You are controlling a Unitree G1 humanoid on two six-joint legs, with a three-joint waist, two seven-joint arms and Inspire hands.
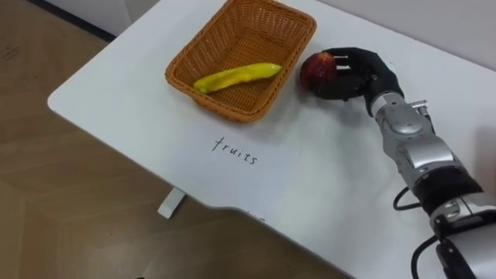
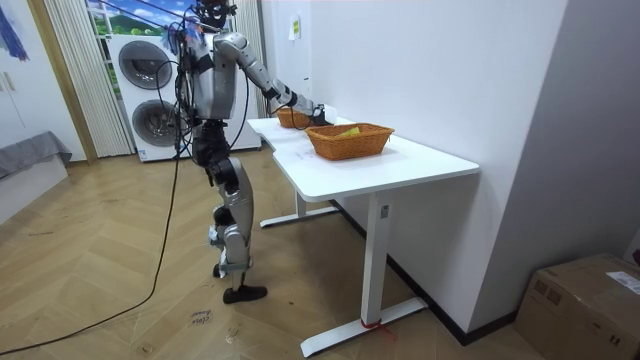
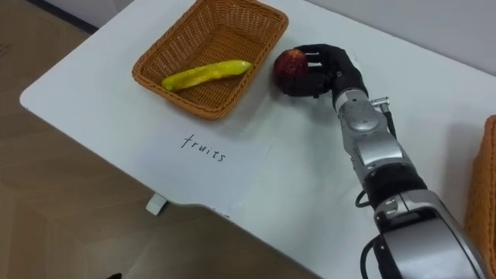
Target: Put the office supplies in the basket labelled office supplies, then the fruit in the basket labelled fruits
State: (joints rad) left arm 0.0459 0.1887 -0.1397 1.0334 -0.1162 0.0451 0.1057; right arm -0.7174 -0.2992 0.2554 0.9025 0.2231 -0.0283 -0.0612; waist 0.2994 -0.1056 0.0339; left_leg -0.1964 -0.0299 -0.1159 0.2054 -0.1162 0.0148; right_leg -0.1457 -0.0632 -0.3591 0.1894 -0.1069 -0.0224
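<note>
Apple [image 1: 318, 68] is just beside the fruit basket [image 1: 225, 105], wrapped in the right robot hand [image 1: 364, 74]. Round, firm, smooth, probably light: a grip around its widest part should hold.

Two baskets are counted: wicker basket [image 3: 165, 45] left of the right hand's fingers [image 3: 314, 56], second basket [image 3: 490, 178] right; one banana [image 3: 205, 74], one apple [image 3: 291, 63], one label [image 3: 205, 149].

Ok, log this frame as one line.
right hand: shut on apple | apple: outside wicker basket, at its right rim | wicker basket: holds banana | paper label: on table before basket
</note>
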